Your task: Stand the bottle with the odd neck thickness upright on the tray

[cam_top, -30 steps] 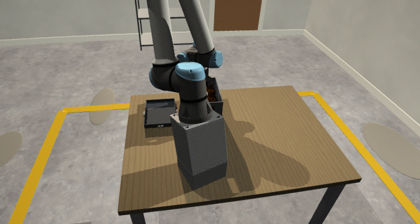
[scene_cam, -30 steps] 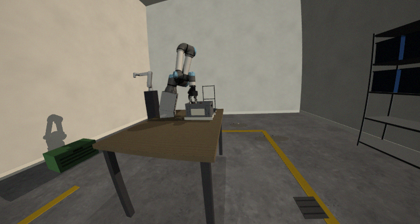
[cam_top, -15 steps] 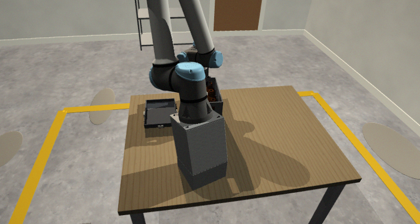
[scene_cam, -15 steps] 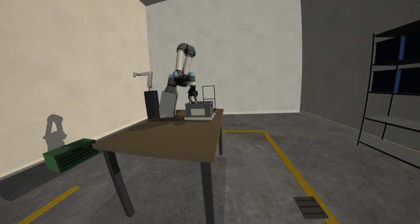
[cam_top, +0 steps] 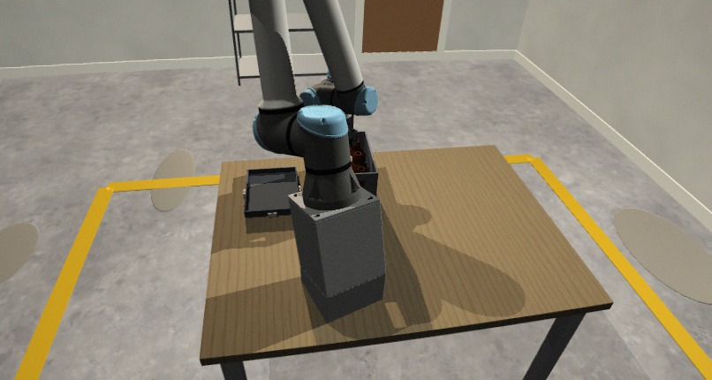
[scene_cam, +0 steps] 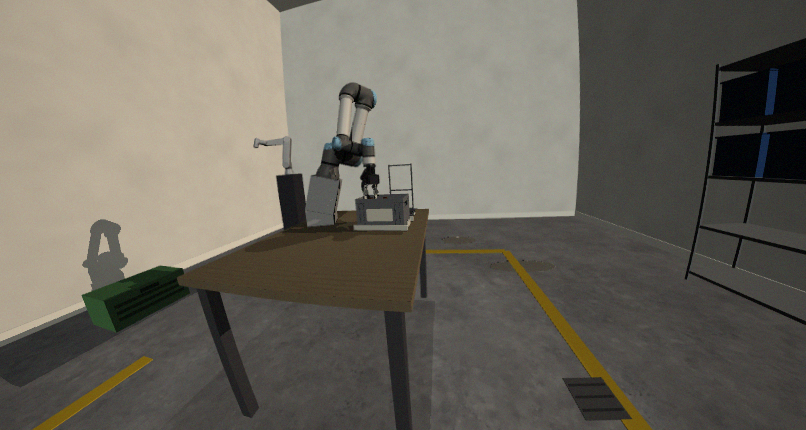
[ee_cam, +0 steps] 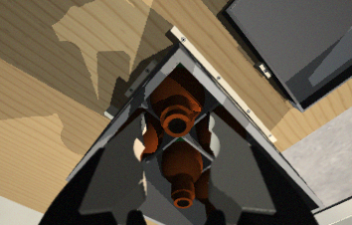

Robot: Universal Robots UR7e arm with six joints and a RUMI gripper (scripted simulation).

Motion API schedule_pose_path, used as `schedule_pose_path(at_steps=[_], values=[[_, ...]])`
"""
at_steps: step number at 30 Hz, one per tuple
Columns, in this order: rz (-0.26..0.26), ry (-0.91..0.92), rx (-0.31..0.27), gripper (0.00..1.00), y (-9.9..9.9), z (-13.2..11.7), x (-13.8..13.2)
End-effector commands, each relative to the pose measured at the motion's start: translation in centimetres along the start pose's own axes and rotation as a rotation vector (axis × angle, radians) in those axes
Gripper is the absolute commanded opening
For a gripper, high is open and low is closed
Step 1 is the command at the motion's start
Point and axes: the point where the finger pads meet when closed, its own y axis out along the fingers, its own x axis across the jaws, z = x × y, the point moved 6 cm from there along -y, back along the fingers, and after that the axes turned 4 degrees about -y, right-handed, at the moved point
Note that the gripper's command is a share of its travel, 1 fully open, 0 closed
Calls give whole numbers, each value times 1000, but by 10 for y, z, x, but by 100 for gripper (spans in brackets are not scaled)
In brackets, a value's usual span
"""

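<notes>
In the crate (cam_top: 369,183) (scene_cam: 379,201) (ee_cam: 201,75), by judgement, with all of its neighbours: the odd-necked bottle, impossible to single out from here. On the tray (cam_top: 269,212) (ee_cam: 300,106), no bottle to be seen. Around an upper bottle (ee_cam: 166,121) in the wrist view, the tool (cam_top: 352,124) (scene_cam: 370,194) (ee_cam: 177,112): partly open, with gaps beside the mouth and nothing held. Perhaps just touching other glass low down, though too dim there to say.

First risk: choosing wrongly, because of so slight a difference in neck and so steep a view down onto the mouths. Next, opening wider or shifting sideways between close-packed bottles, with a knock or a wedged fingertip as the likely result. On lifting, possible snagging on the dividers, then dragging of the loose crate across the tabletop (cam_top: 473,202) (scene_cam: 315,269) (ee_cam: 17,90). At the tray, too hard a press or too early a release, hence a slide or a topple.

In material, apparently brown glass, glossy: round shoulders, narrow necks, thick ringed lips. Around them, flat grey walls with a pale strip (ee_cam: 221,80) alongside, and thin crossing dividers. For the tray, dark, shallow, squared, with small pale latches. Beneath, straight-grained wood, matt and striped by shadow.
</notes>
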Motion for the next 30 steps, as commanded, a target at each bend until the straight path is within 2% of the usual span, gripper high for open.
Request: schedule_pose_path(at_steps=[1, 13, 30], values=[[0, 0, -1, 38, 0, 0, 0], [0, 0, -1, 38, -6, 0, 0], [0, 0, -1, 38, -35, 0, 0]])
